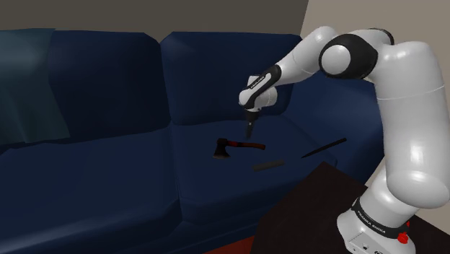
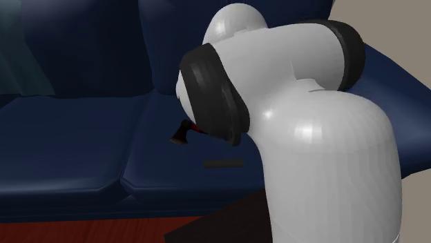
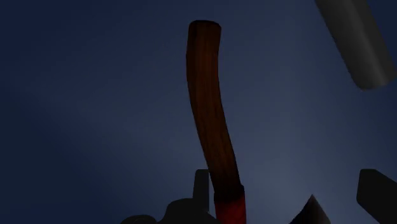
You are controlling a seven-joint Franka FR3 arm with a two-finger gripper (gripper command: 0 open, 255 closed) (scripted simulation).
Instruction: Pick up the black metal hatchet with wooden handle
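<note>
One hatchet (image 1: 240,146) lies flat on the dark blue sofa (image 1: 108,173) seat, centre of your shoulder view; the gripper (image 1: 249,133) hangs just above its handle. Spread or clenched, you cannot tell.

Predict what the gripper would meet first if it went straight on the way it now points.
Probably the wooden handle of the hatchet, which lies on the dark blue sofa seat just beneath the gripper. Depth is unclear; a slight miss would land on the seat instead.
</note>
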